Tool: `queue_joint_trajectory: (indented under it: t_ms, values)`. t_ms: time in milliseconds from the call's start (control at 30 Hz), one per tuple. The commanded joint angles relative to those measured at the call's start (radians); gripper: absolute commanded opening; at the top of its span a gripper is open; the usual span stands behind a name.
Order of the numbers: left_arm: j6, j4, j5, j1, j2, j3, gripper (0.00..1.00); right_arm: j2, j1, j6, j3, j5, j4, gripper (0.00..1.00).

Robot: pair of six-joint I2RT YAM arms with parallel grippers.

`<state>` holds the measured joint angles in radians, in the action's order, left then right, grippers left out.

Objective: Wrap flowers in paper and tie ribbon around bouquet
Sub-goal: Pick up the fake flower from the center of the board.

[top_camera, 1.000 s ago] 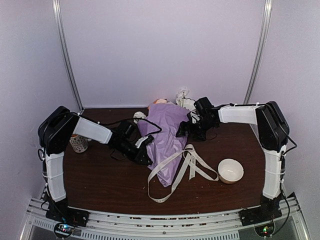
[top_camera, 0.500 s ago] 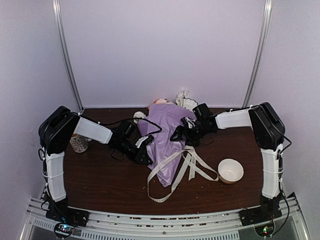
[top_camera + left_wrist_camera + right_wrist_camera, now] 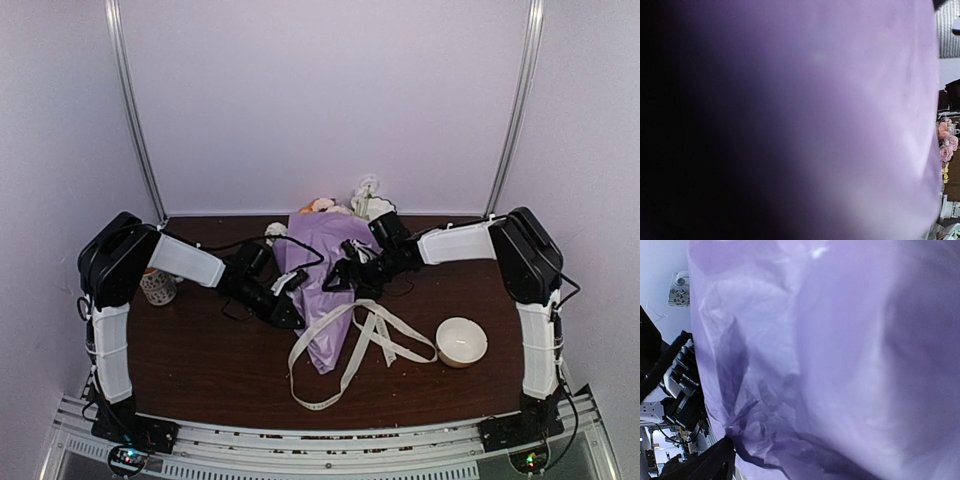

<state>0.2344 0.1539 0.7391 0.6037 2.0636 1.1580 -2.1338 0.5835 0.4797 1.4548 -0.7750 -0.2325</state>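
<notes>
A dark brown worktop (image 3: 200,370) seen from above, with your two arms reaching in toward its middle. Between them lies the bouquet (image 3: 325,300), a cone of crinkled lilac paper (image 3: 320,250). Its wide end faces the far wall and its narrow tip points toward you. The flowers (image 3: 320,205) poke out at the far end, with orange and pale pink heads just showing.

Your left fingers (image 3: 288,312) are closed tight against the cone's left edge; whether a fold is pinched between them cannot be told. Your right fingers (image 3: 340,277) are spread wide over the cone's upper right, with nothing visibly gripped. Both wrist views are filled almost wholly with purple paper.

The cream ribbon (image 3: 380,335) lies loose across the cone's narrow end and trails in loops on the worktop. A white bowl (image 3: 461,342) sits to the right of the ribbon. A patterned mug (image 3: 158,288) stands at the left, beside the left arm.
</notes>
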Motion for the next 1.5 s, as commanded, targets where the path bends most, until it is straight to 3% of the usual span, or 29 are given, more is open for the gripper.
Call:
queue_joint_trajectory:
  t_ms: [0, 133, 233, 333, 400, 533, 667, 733, 900, 1000, 1200, 1333, 1467]
  values:
    - [0.005, 0.029, -0.121, -0.012, 0.067, -0.012, 0.00, -0.034, 0.025, 0.046, 0.031, -0.038, 0.089, 0.99]
    - [0.005, 0.026, -0.124, -0.013, 0.068, -0.016, 0.00, -0.063, 0.034, 0.102, 0.023, -0.030, 0.137, 0.94]
    - [0.009, 0.022, -0.125, -0.012, 0.072, -0.018, 0.00, -0.055, 0.040, 0.128, 0.003, -0.014, 0.178, 0.83]
    - [0.013, 0.019, -0.126, -0.014, 0.074, -0.020, 0.00, -0.048, 0.042, 0.159, -0.015, -0.011, 0.219, 0.64]
    - [0.013, 0.020, -0.131, -0.014, 0.073, -0.019, 0.00, -0.044, 0.042, 0.178, -0.022, -0.014, 0.240, 0.42]
    - [0.013, 0.017, -0.140, -0.015, 0.062, -0.024, 0.00, -0.037, 0.042, 0.209, -0.028, -0.016, 0.259, 0.12]
    - [0.019, -0.030, -0.148, -0.016, 0.006, -0.064, 0.00, -0.033, 0.042, 0.240, -0.033, -0.006, 0.277, 0.00]
    - [0.027, -0.049, -0.169, -0.015, -0.042, -0.088, 0.02, -0.034, 0.042, 0.261, -0.040, -0.004, 0.303, 0.00]
    - [0.023, -0.044, -0.201, -0.013, -0.170, -0.136, 0.26, -0.045, 0.041, 0.289, -0.045, 0.007, 0.330, 0.00]
    - [0.026, 0.003, -0.242, -0.009, -0.222, -0.155, 0.34, -0.049, 0.042, 0.326, -0.057, 0.012, 0.365, 0.00]
    - [0.048, 0.069, -0.280, 0.004, -0.345, -0.215, 0.37, -0.056, 0.042, 0.374, -0.087, 0.036, 0.416, 0.00]
    - [-0.021, 0.161, -0.310, 0.065, -0.379, -0.198, 0.39, -0.070, 0.041, 0.403, -0.088, 0.038, 0.445, 0.00]
    - [-0.060, 0.182, -0.233, 0.141, -0.396, -0.196, 0.50, -0.059, 0.041, 0.419, -0.090, 0.047, 0.453, 0.00]
